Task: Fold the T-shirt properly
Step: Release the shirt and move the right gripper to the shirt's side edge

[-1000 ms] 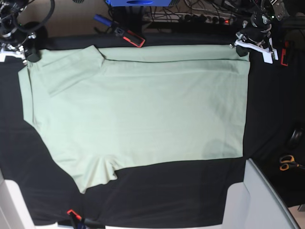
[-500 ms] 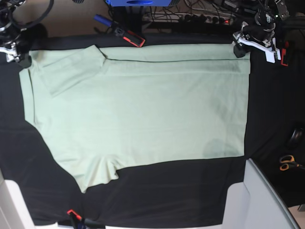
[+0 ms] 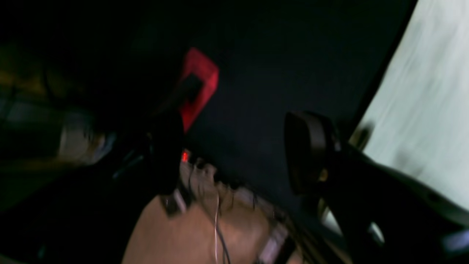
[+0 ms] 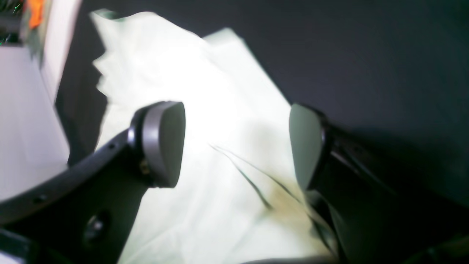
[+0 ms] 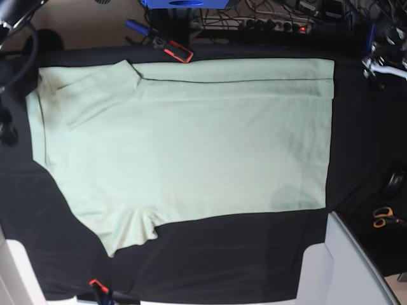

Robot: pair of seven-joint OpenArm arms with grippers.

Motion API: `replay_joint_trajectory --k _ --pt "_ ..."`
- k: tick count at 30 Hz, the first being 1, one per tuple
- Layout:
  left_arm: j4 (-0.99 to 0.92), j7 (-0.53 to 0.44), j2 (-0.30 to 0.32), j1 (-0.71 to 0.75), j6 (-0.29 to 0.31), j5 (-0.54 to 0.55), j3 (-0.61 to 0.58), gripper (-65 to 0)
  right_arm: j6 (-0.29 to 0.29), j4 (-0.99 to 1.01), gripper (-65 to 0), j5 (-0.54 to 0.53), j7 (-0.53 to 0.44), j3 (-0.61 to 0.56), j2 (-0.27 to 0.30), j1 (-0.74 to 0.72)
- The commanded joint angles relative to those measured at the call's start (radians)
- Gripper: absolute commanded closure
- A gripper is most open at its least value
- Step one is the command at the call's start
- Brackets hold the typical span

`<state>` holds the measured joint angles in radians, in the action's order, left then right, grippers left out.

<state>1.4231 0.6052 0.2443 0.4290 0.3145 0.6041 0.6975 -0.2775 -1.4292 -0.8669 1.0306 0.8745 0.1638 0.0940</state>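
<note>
The pale mint-green T-shirt lies spread on the black table cover, its far edge folded over in a narrow strip and one sleeve pointing to the near side. My left gripper is open and empty over black cloth, with the T-shirt beside it; in the base view the left gripper sits off the shirt's far right corner. My right gripper hangs open above the T-shirt, holding nothing.
A red-and-black tool lies at the far edge. Orange-handled scissors rest at the right. A grey-white bin stands at the near right. Cables and a power strip run along the back.
Both grippers opened, let go of the shirt's far corners and drew away outward. The folded far strip stays flat on the shirt.
</note>
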Motion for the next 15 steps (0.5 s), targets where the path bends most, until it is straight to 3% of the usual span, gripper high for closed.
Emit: replay_joint_trajectory --k 1,5,11,15 --pt "0.015 -0.018 0.017 -0.012 0.004 0.006 0.006 -42.8 -0.002 0.017 -42.1 -0.015 -0.011 -0.022 0.047 -0.036" --pt "0.018 -0.02 0.019 -0.078 0.007 -0.056 0.003 -42.5 -0.002 0.193 -42.1 0.045 -0.055 -0.137 0.128 -0.161" --pt "0.014 -0.028 0.019 -0.187 0.007 -0.418 -0.204 -42.3 -0.002 0.416 -42.7 0.243 -0.246 -0.364 0.205 -0.311" --pt "-0.02 -0.028 0.014 -0.259 0.007 -0.448 -0.238 -42.3 -0.007 0.554 -42.8 0.269 -0.33 -0.478 0.237 -0.389"
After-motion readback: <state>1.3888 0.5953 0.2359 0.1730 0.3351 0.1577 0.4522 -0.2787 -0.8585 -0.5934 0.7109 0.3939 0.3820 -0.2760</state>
